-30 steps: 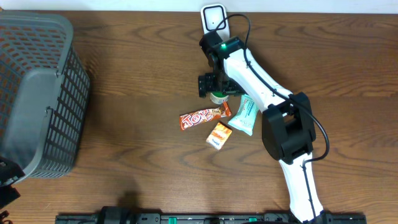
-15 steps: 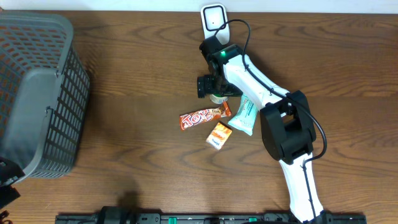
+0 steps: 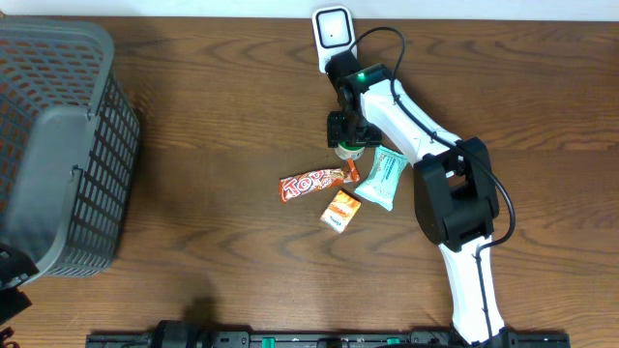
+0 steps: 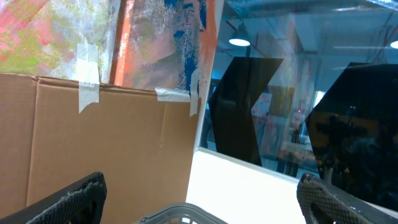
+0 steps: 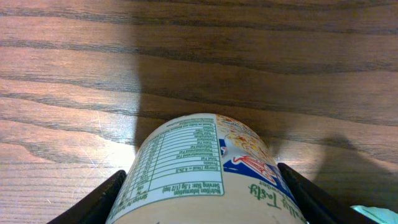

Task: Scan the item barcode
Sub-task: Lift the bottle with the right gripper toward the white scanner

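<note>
Your right gripper [image 5: 202,179] pinches the cup [image 5: 198,152] mid-table; lift squarely, barcode facing the scanner [image 3: 332,29].

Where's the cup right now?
Mid-table in the overhead view, the cup sits between the right gripper's fingers, beside the candy bar's right end and the teal packet.

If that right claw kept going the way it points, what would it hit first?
Most likely the labelled cup between the right gripper's fingers; beyond it lies the wooden table, though depth is unclear.
</note>
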Robot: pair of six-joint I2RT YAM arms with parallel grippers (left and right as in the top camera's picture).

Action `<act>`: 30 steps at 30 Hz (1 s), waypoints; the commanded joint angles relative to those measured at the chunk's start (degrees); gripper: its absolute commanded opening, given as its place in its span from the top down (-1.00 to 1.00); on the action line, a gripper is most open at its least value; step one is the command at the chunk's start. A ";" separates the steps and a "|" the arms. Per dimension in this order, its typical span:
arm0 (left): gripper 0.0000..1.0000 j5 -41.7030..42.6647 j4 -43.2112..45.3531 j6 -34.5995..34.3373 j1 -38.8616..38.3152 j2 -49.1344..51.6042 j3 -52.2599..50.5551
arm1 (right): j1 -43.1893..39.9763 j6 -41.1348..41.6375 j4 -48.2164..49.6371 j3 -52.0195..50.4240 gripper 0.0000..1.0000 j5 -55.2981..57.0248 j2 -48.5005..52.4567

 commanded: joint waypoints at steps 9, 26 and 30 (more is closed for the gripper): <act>-0.96 -0.50 -0.44 -0.33 0.31 -0.66 -0.13 | -0.63 -0.66 -6.25 0.28 0.03 -0.63 -0.22; -0.96 -0.50 0.00 -0.33 0.31 -5.64 -0.13 | -0.44 -1.75 -25.03 17.29 0.13 -0.61 -0.92; -0.96 -0.50 -0.24 -0.33 0.31 -8.11 -0.13 | -0.44 -1.75 -27.19 18.40 0.15 -0.61 -0.92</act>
